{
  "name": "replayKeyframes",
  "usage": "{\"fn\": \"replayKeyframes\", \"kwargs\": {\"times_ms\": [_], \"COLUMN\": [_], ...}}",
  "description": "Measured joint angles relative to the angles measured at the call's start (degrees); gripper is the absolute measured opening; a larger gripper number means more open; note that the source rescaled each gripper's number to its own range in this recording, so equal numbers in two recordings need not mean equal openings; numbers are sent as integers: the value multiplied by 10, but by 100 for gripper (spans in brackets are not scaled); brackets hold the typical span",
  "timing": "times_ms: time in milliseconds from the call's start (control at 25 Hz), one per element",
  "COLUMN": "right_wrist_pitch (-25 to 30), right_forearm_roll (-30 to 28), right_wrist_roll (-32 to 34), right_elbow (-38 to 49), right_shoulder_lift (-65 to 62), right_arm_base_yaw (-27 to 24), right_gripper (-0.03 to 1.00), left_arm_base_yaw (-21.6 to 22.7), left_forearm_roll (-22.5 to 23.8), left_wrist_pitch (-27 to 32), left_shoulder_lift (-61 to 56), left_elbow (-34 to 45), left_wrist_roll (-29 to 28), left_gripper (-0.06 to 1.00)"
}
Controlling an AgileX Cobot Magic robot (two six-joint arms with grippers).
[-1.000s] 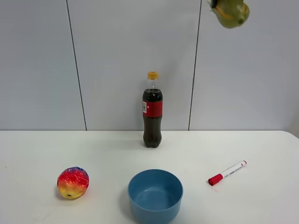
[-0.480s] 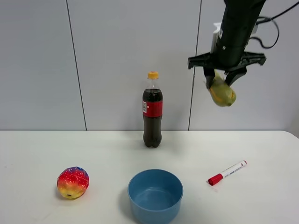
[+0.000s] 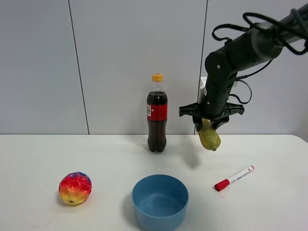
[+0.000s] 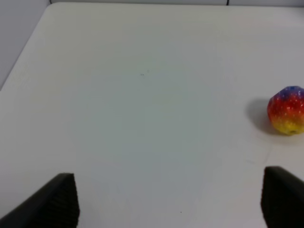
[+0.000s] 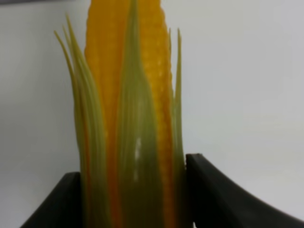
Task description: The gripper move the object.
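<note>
My right gripper point(image 3: 210, 124) is shut on the yellow-green toy corn cob point(image 3: 209, 135). It holds the cob hanging above the white table, to the right of the cola bottle point(image 3: 157, 115) and behind the blue bowl point(image 3: 160, 201). In the right wrist view the cob point(image 5: 129, 118) fills the gap between the two black fingers point(image 5: 213, 194), its husk leaves around yellow kernels. My left gripper point(image 4: 166, 202) is open and empty over the left part of the table; only its two fingertips point(image 4: 59, 199) show.
A round red-yellow-blue fruit toy point(image 3: 75, 188) lies at the front left; it also shows in the left wrist view point(image 4: 286, 110). A red-capped white marker point(image 3: 234, 178) lies at the right. The table's right edge is well away from the marker.
My right arm has come down from the top of the view with the corn cob, and has moved slightly left. The cob now hangs just above the table behind the bowl.
</note>
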Motion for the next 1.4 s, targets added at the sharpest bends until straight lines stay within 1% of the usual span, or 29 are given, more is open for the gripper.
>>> {"fn": "replayKeyframes", "kwargs": {"times_ms": [120, 240, 320, 560, 880, 920, 960, 1040, 1120, 1160, 1280, 1400], "right_wrist_pitch": [-32, -54, -63, -79, -83, -83, -83, -78, -74, -69, -48, -37], "right_forearm_roll": [0, 0, -1, -9, -16, -16, -16, -16, -12, -6, 21, 47], "right_wrist_roll": [13, 41, 48, 52, 51, 51, 51, 50, 43, 36, 0, -40], "right_elbow": [0, 0, 1, 1, 1, 1, 1, 1, 1, 1, 1, 1], "right_shoulder_lift": [26, 48, 59, 72, 78, 78, 78, 78, 79, 79, 70, 32], "right_arm_base_yaw": [-3, -9, -14, -23, -27, -27, -27, -27, -27, -27, -27, -27], "right_gripper": [0, 0, 0, 0, 1, 4, 10, 25, 39, 44, 49, 50], "left_arm_base_yaw": [0, 0, 0, 0, 0, 0, 0, 0, 0, 0, 0, 0], "left_forearm_roll": [0, 0, 0, 0, 0, 0, 0, 0, 0, 0, 0, 0], "left_wrist_pitch": [0, 0, 0, 0, 0, 0, 0, 0, 0, 0, 0, 0], "left_shoulder_lift": [0, 0, 0, 0, 0, 0, 0, 0, 0, 0, 0, 0], "left_elbow": [0, 0, 0, 0, 0, 0, 0, 0, 0, 0, 0, 0], "left_wrist_roll": [0, 0, 0, 0, 0, 0, 0, 0, 0, 0, 0, 0], "left_gripper": [100, 100, 100, 100, 100, 100, 100, 100, 100, 100, 100, 100]}}
